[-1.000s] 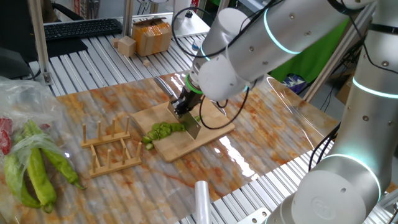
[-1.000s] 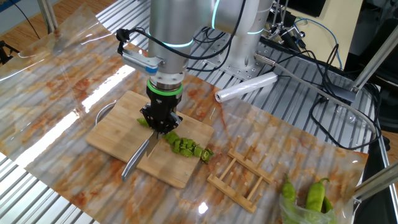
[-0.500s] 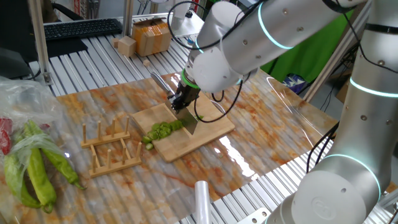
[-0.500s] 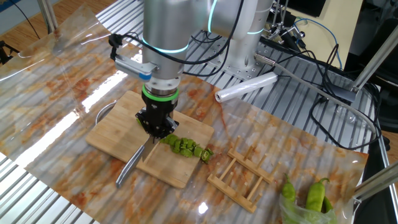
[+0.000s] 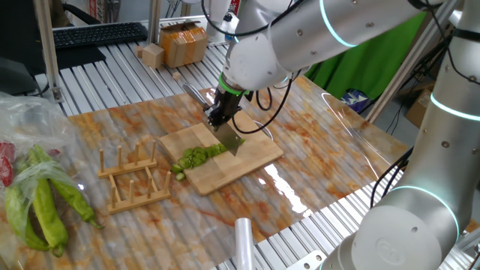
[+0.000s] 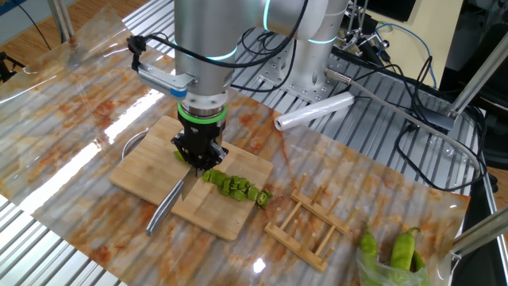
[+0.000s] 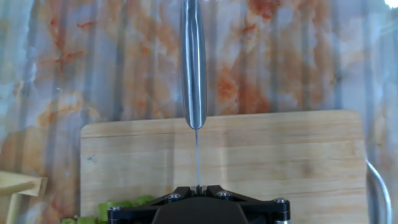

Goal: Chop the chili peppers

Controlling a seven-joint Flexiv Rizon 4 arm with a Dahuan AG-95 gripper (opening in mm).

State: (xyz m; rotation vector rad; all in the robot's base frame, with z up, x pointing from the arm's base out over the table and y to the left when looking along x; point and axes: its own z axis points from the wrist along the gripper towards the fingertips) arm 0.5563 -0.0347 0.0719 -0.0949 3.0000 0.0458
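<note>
Roll of clear film (image 5: 244, 241) lies at the near counter (image 5: 315, 161) edge; wooden rack (image 5: 133, 178) and uncut long green peppers (image 5: 45, 206) sit left, well apart from the hand; chili peppers (image 5: 196, 157) (chopped, bright green pieces) in a short row on the cutting board (image 5: 251, 159), just beside the blade; hand (image 5: 222, 120) closed on the knife (image 5: 231, 140), pointing down, blade tilted over the board; cardboard box (image 5: 183, 43) and keyboard (image 5: 97, 34) beyond.

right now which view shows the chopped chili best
The other fixed view: the chopped chili lies unobstructed along the cutting board. One fixed view shows it smaller, beside the knife. The hand view catches only scraps at the bottom edge.
</note>
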